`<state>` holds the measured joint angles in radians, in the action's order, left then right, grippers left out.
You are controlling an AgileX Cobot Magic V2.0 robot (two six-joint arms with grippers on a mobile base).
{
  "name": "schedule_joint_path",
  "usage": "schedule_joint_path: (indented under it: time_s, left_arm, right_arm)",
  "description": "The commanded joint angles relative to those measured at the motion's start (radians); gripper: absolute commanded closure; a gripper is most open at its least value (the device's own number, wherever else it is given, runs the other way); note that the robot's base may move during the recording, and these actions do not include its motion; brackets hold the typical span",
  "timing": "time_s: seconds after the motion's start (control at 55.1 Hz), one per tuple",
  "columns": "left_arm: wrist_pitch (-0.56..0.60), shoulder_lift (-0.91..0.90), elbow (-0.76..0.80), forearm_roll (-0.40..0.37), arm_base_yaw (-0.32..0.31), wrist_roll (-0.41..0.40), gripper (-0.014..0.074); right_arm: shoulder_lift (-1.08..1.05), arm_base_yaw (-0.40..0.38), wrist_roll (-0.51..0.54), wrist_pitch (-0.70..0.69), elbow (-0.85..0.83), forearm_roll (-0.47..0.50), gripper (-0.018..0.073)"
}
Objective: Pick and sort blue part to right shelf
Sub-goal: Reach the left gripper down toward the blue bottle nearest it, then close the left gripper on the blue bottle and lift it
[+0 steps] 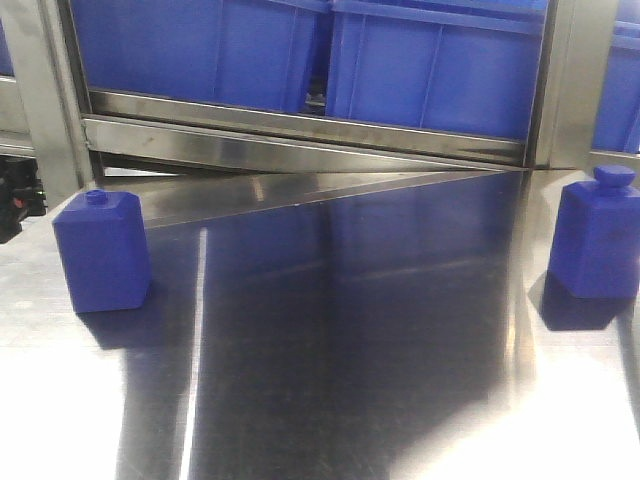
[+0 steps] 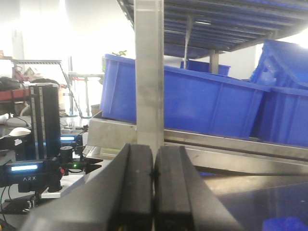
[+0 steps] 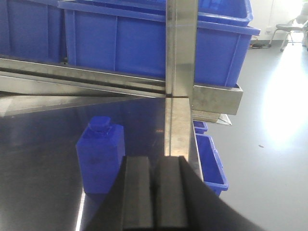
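Two blue parts shaped like squat bottles stand upright on the steel table: one at the left (image 1: 100,250), one at the right edge (image 1: 597,235). The right wrist view shows the right-hand blue part (image 3: 100,154) just left of and beyond my right gripper (image 3: 154,163), which is shut and empty. My left gripper (image 2: 154,159) is also shut on nothing; a corner of a blue part (image 2: 286,224) peeks in at its lower right. The right shelf's steel front rail (image 1: 300,130) runs along the table's far side. Neither gripper shows in the front view.
Large blue crates (image 1: 430,60) sit on the shelf behind the rail. Upright steel posts (image 3: 180,48) (image 2: 149,72) stand straight ahead of each gripper. Small blue bins (image 3: 209,159) sit below the table's right edge. Electronics (image 2: 29,168) lie off to the left.
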<state>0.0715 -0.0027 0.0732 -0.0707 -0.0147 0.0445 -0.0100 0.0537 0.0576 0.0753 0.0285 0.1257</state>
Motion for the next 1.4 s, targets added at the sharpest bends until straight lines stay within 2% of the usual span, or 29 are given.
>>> schedule_joint_path:
  time_s: [0.0, 0.127, 0.218, 0.418, 0.527, 0.672, 0.745, 0.944, 1.072, 1.289, 1.38]
  left_arm:
    - [-0.058, 0.032, 0.163, -0.004, -0.008, -0.002, 0.0472]
    - [-0.290, 0.157, 0.383, -0.004, -0.008, -0.002, 0.0469]
    - [-0.416, 0.264, 0.502, -0.039, -0.008, -0.002, 0.0468]
    - [-0.535, 0.500, 0.642, -0.153, -0.008, -0.002, 0.0460]
    - [-0.558, 0.605, 0.671, -0.170, -0.008, -0.002, 0.0379]
    - [-0.604, 0.754, 0.710, -0.190, -0.012, 0.054, 0.0139]
    - [-0.635, 0.810, 0.736, -0.209, -0.023, 0.054, 0.0075]
    - [-0.829, 1.008, 0.894, -0.237, -0.092, 0.057, 0.0038]
    - [-0.883, 1.125, 1.002, -0.237, -0.164, 0.055, 0.0039]
    - [-0.968, 1.317, 1.162, -0.229, -0.253, -0.103, 0.0039]
    - [-1.009, 1.394, 1.219, -0.180, -0.283, -0.196, 0.0041]
  right_arm:
    - [-0.018, -0.005, 0.003, -0.087, -0.007, -0.010, 0.0517]
    - [-0.018, -0.005, 0.003, -0.091, -0.007, -0.009, 0.0517]
    - [-0.018, -0.005, 0.003, -0.091, -0.007, -0.009, 0.0517]
    - [-0.018, -0.005, 0.003, -0.087, -0.007, -0.009, 0.0517]
    - [-0.018, -0.005, 0.003, -0.087, -0.007, -0.009, 0.0517]
    - [-0.018, -0.005, 0.003, -0.087, -0.007, -0.009, 0.0517]
    - [-0.018, -0.005, 0.003, -0.087, -0.007, -0.009, 0.0517]
    - [-0.018, -0.005, 0.003, -0.087, -0.007, -0.009, 0.0517]
    - [-0.018, -0.005, 0.003, -0.087, -0.007, -0.009, 0.0517]
    - [-0.018, -0.005, 0.003, -0.087, -0.007, -0.009, 0.0517]
    - [-0.018, -0.005, 0.003, -0.087, -0.007, -0.009, 0.0517]
